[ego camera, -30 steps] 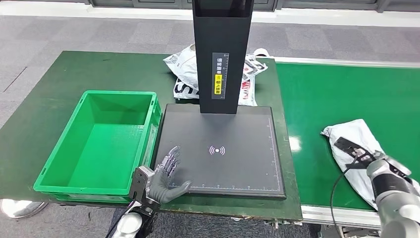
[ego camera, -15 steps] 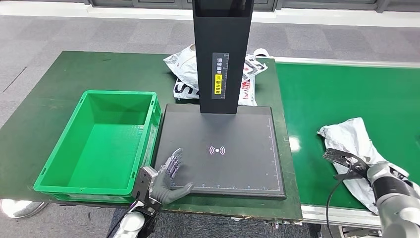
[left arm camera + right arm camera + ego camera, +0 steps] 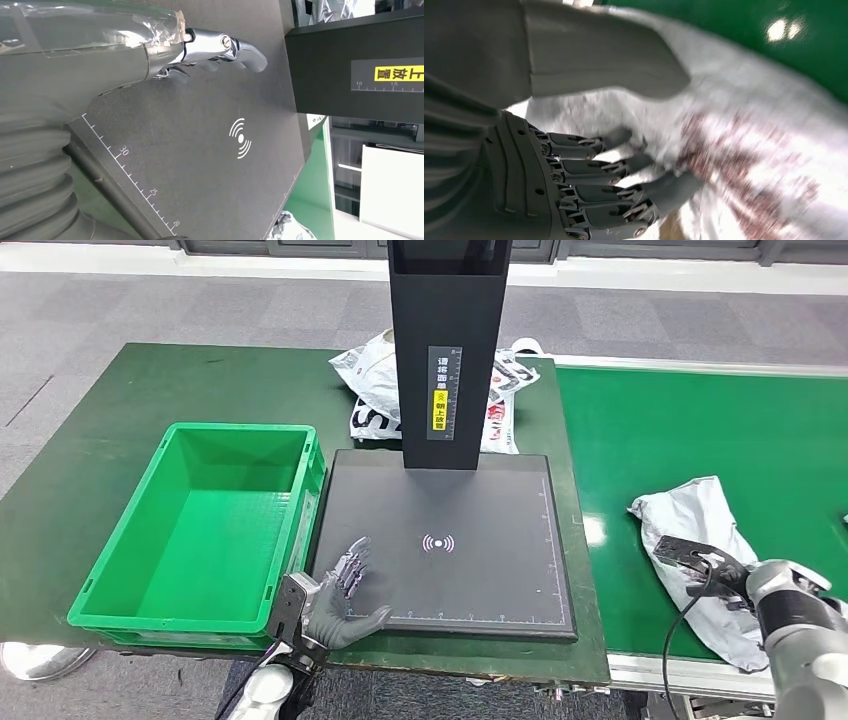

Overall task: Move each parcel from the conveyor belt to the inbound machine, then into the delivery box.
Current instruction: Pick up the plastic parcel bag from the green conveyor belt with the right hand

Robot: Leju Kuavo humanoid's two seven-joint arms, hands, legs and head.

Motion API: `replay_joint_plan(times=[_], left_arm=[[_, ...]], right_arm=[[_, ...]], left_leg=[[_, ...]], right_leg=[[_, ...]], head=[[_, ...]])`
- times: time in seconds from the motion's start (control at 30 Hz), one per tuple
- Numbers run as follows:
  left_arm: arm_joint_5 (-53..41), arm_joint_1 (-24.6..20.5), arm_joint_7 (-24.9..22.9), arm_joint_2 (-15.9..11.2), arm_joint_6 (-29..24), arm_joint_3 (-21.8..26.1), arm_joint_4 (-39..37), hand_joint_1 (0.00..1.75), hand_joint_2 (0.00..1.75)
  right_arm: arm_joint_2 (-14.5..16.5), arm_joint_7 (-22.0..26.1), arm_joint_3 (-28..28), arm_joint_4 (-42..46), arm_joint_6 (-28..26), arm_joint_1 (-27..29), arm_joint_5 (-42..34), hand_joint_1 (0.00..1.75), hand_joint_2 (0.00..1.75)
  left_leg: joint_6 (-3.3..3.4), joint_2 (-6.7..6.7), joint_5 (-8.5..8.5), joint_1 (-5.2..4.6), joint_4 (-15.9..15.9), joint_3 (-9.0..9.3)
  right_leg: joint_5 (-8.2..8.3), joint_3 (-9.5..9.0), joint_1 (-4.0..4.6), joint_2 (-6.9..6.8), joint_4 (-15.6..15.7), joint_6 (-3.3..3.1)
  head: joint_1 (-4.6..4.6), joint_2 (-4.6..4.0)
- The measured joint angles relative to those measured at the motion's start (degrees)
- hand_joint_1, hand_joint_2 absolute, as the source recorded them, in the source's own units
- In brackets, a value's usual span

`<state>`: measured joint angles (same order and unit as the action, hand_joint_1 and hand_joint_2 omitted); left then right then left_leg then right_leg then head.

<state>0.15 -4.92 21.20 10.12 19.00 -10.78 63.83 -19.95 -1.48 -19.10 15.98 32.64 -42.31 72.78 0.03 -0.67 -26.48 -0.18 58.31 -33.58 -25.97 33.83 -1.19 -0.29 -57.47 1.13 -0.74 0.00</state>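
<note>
Even, bright overhead light is filling the head view, and everything there is reading sharp, with soft, short shadows lying close under objects. A small white glare spot is shining on the conveyor belt (image 3: 700, 430) near its edge beside the inbound machine (image 3: 450, 540), whose matte black plate is reflecting almost nothing. The green delivery box (image 3: 215, 525) is glowing evenly inside, its walls casting only faint shade. In the left wrist view the plate's texture and printed scale are coming through crisply, while the near hand cover is looking softer. The right wrist view is smearing with heavy motion blur: the parcel (image 3: 749, 150) is washing out to white, and two bright glare dots are sparkling on the belt.
</note>
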Motion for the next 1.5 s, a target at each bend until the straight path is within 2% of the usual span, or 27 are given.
replay_joint_plan(times=[0.27,1.0,1.17,1.37,1.5], left_arm=[[0.3,0.1,-0.4,0.4,-0.2,0.0,0.4,0.0,1.75],[0.4,0.3,-0.8,0.4,-0.2,0.0,1.3,0.0,1.75],[0.4,0.4,-1.0,0.4,-0.4,0.0,1.4,0.0,1.75],[0.6,1.6,-1.4,0.4,-1.2,0.0,2.5,0.0,1.75],[0.6,2.1,-1.7,0.6,-1.5,0.0,3.2,0.0,1.75]], right_arm=[[-0.2,-1.6,0.0,0.0,-3.0,0.1,-0.9,1.75,1.75],[-0.3,-2.0,0.0,0.0,-4.6,-0.1,-1.4,1.75,1.75],[-0.7,-3.3,0.0,0.0,-8.1,0.1,-3.4,1.75,1.75],[-0.7,-5.2,-1.0,0.5,-19.9,-0.2,-9.4,1.75,1.75],[-0.6,-5.5,-1.7,1.1,-22.5,-0.6,-11.3,1.75,1.75]], left_leg=[[0.0,-0.01,0.0,0.0,0.0,-0.02],[0.0,-0.03,0.0,0.0,0.0,-0.03],[0.0,-0.02,0.0,0.0,0.0,-0.03],[0.0,-0.02,0.0,0.0,0.0,-0.03],[0.0,-0.03,0.0,0.0,0.0,-0.04]], right_leg=[[0.0,0.01,0.0,-0.01,0.0,0.0],[0.0,0.01,0.0,-0.02,0.0,0.0],[0.0,0.01,0.0,-0.02,0.0,0.0],[0.0,0.01,-0.01,-0.02,0.0,0.0],[0.0,0.01,0.0,-0.02,0.0,0.0]], head=[[-0.01,0.0],[-0.01,0.0],[-0.02,0.0],[-0.01,0.0],[-0.01,0.0]])
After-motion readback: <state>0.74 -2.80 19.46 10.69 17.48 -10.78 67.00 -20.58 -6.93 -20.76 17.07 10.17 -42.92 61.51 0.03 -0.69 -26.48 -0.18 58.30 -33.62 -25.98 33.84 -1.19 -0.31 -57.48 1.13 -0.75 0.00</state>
